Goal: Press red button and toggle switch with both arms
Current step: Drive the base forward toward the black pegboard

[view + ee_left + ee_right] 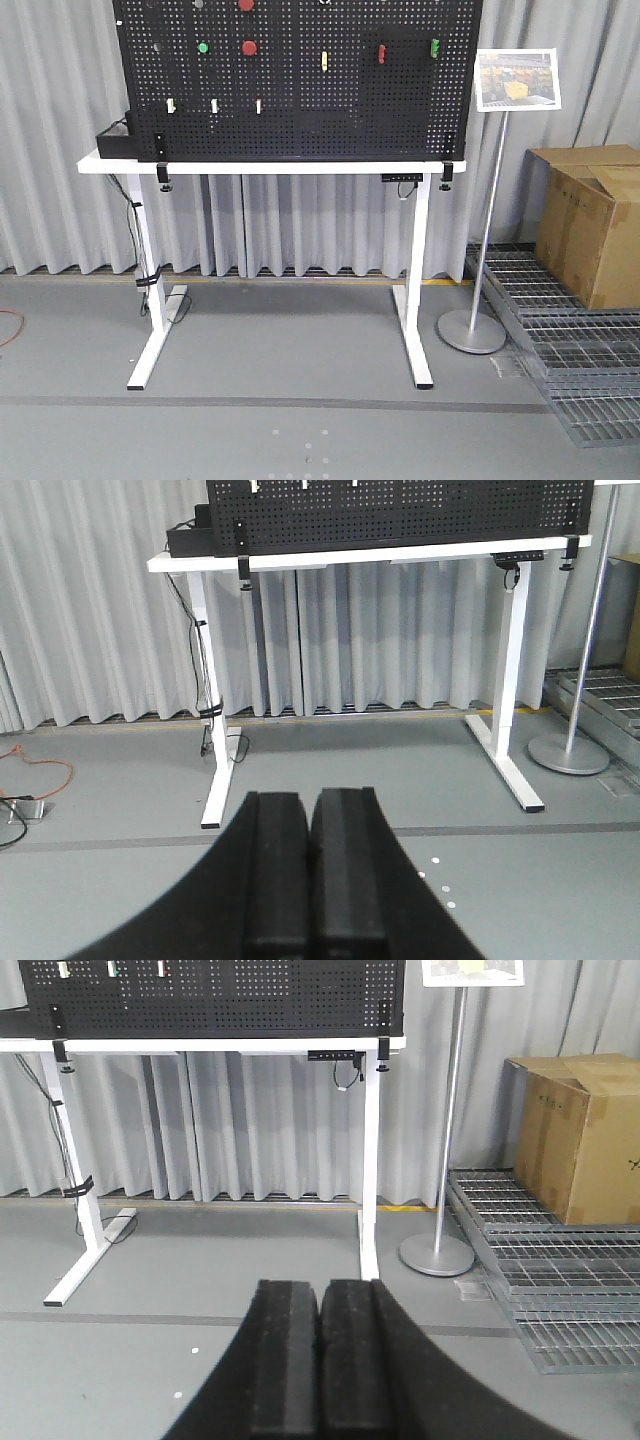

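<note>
A black pegboard stands on a white table. A round red button sits on its upper left part, and a second red one is cut by the top edge. A small round dark fitting left of the green button is too small to tell as the toggle switch. My left gripper is shut and empty, high over the floor, well back from the table. My right gripper is likewise shut and empty. Neither gripper shows in the front view.
A sign on a metal pole with a round base stands right of the table. A cardboard box sits on metal floor grating. A black box lies on the table's left end. Cables lie on the floor at left.
</note>
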Robot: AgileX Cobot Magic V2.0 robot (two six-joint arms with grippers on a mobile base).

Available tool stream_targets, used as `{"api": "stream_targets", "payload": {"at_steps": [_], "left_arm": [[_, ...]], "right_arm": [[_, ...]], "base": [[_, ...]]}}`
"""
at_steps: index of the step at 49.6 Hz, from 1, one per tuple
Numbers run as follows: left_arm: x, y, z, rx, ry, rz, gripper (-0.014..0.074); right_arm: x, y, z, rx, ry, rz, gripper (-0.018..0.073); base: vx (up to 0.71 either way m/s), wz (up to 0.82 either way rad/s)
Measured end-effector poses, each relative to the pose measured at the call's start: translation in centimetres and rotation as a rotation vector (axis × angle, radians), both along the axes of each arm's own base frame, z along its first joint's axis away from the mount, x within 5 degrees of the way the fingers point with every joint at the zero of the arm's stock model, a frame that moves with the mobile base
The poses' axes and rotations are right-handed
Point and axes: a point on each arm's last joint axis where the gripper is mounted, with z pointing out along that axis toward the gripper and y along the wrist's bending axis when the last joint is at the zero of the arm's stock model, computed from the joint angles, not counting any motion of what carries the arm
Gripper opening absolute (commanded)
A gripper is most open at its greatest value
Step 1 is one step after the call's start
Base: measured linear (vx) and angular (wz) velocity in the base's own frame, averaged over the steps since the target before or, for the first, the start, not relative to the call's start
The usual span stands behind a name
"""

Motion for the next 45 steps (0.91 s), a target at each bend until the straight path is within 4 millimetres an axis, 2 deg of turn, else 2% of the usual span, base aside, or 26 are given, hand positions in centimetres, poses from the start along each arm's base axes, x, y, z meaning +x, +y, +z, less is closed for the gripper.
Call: {"api": "stream_targets", "payload": {"at_steps": [26,45], "left_arm": [[0.0,0.0,0.0,0.0,0.0,0.0,0.0001],[0.0,0.0,0.0,0.0,0.0,0.0,0.0001]], "right_arm": [[0.0,0.0,0.0,0.0,0.0,0.0,-0.0003],[0.0,0.0,0.0,0.0,0.0,0.0,-0.0003]], "base": [[0.03,-0.01],[0.19,0.06]]}}
